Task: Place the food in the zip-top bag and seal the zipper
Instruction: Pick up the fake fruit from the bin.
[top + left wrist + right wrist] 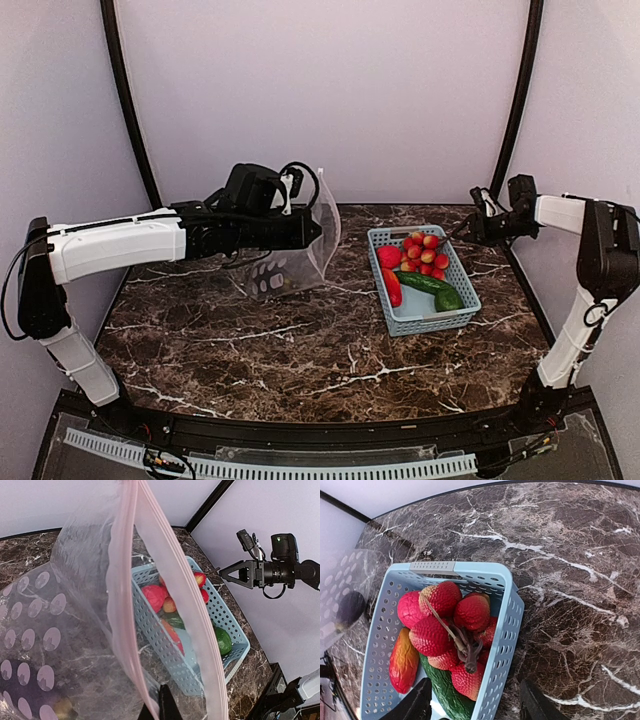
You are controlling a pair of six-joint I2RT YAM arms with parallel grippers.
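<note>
The zip-top bag [290, 258], clear with grey spots, hangs upright at the table's left-middle with its mouth agape. My left gripper [316, 228] is shut on one side of the pale zipper [123, 580]; its dark fingers [164, 705] pinch that strip from below. A dark purple eggplant [350, 607] shows through the bag. The remaining food lies in the basket: red berries [445, 625], cucumber [447, 692], red-orange pepper [402, 662], tomato [389, 257] and avocado-like piece [222, 640]. My right gripper [477, 707] hovers open over the basket's far right rim, holding nothing.
The light-blue lattice basket [432, 318] stands right of the bag on the dark marble table [300, 350]. Pale walls and black frame posts enclose the back and sides. Bare marble lies in front of the bag and basket.
</note>
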